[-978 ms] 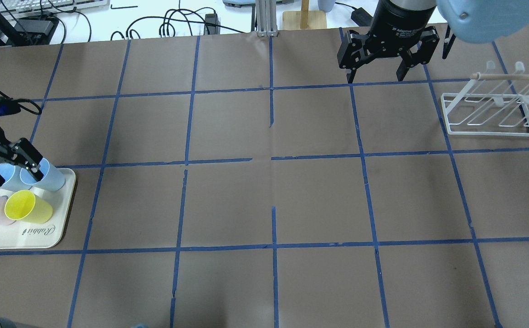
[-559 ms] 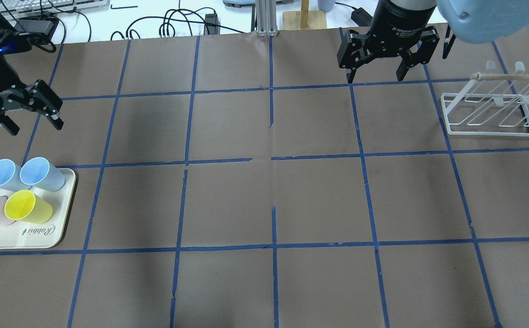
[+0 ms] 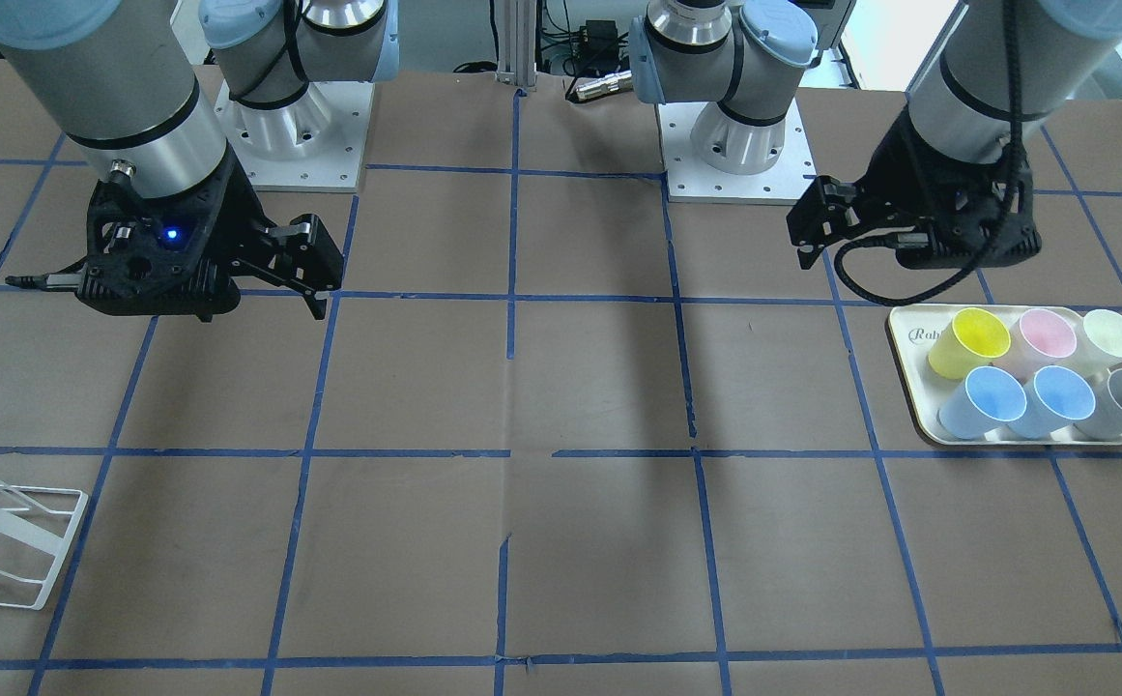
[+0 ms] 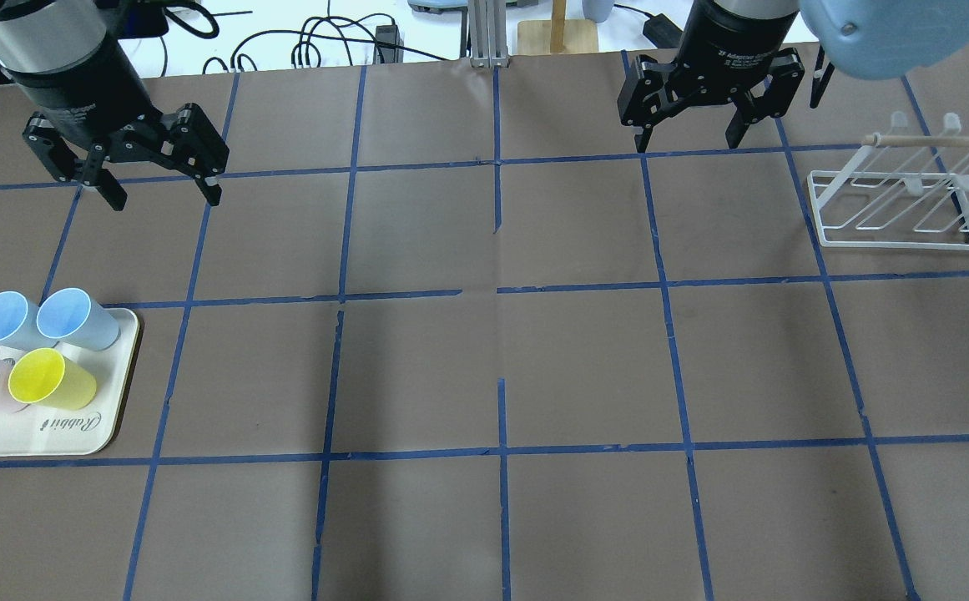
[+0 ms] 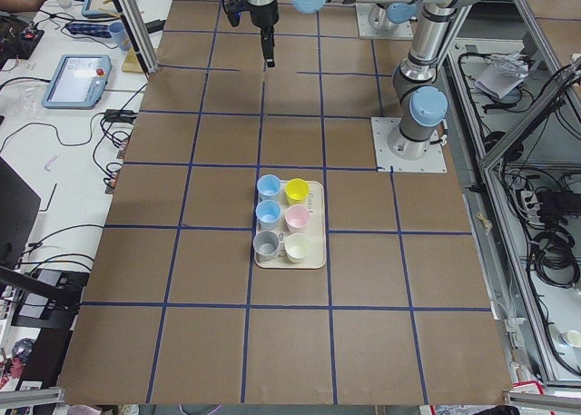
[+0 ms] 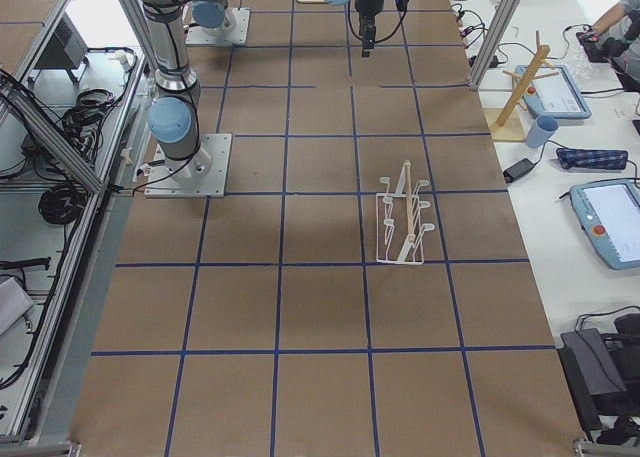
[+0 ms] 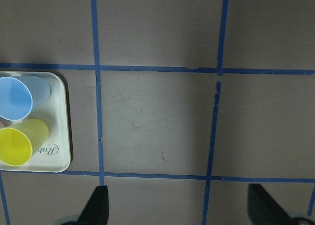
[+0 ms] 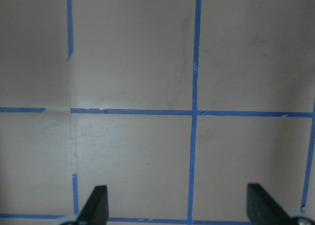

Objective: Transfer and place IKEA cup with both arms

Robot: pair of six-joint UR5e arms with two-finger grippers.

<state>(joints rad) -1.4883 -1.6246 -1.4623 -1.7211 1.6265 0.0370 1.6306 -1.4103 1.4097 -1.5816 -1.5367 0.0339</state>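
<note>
Cursive "Rabbit" on cream rectangular plastic tray (image 4: 0,442), upside down from overhead; only "Rab" legible from left wrist. White print on black two-finger right gripper (image 4: 688,143) unreadable.

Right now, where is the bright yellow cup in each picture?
Front-facing: yellow cup, right side.
Overhead: yellow cup, lower left.
Exterior left: yellow cup, centre.
Exterior right: not in it.
Left wrist: yellow cup, left edge.
Right wrist: not in it.
Shared landmark: the cream tray it stands on.
</note>
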